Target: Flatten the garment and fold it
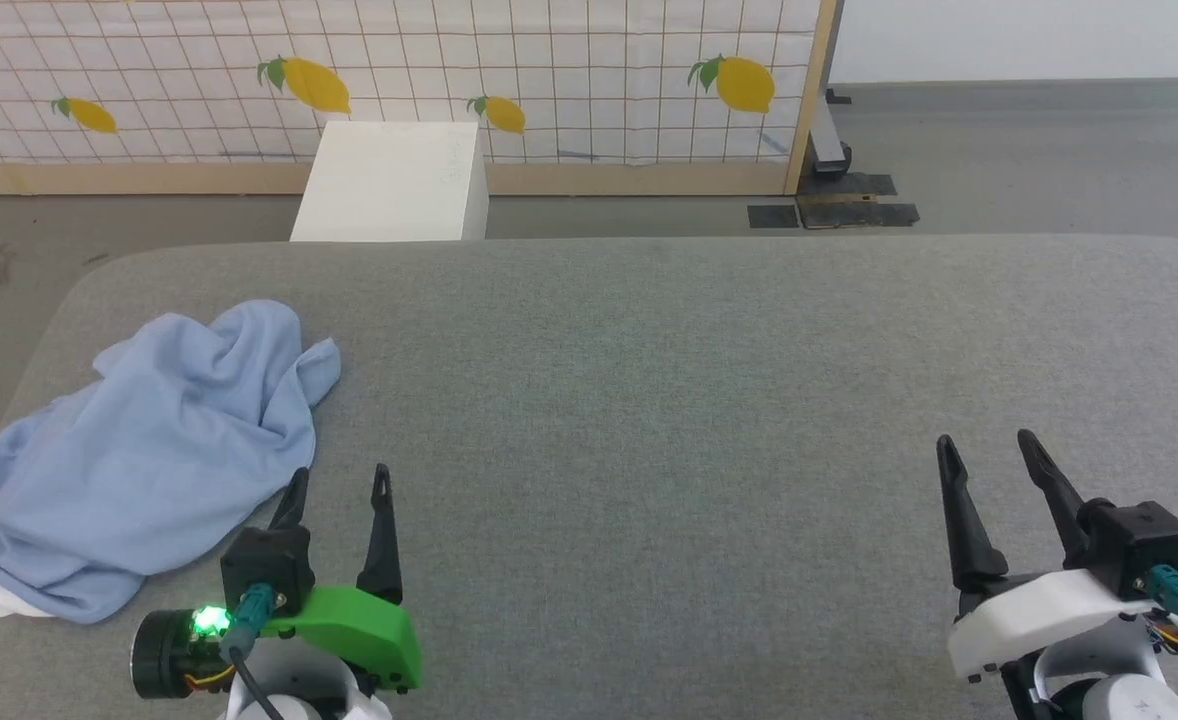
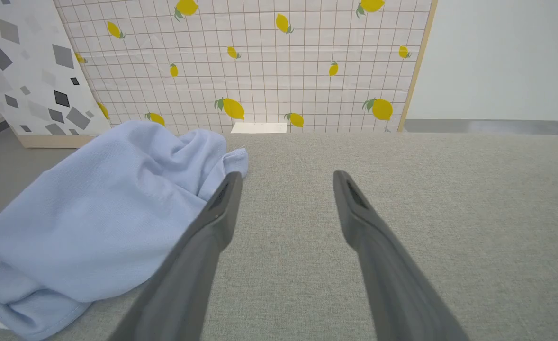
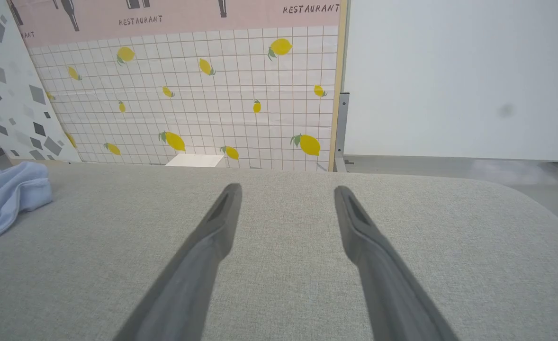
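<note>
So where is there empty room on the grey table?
Free: the grey fabric tabletop between the crumpled light-blue knit garment and the right gripper. Crowded: the near left corner, where the left gripper sits beside the garment.

The left gripper point(image 1: 341, 470), with long tapering dark fingers point(image 1: 382, 540), is wearing a bright green plastic cover point(image 1: 369, 625). A small green light point(image 1: 211, 621) is glowing on its black cylindrical housing point(image 1: 159, 655), beside a teal cable plug point(image 1: 252, 608). The right gripper point(image 1: 984, 437) is wearing a white plastic cover point(image 1: 1039, 612) behind a black block point(image 1: 1139, 545), with thin orange wires point(image 1: 1174, 632) trailing.
</note>
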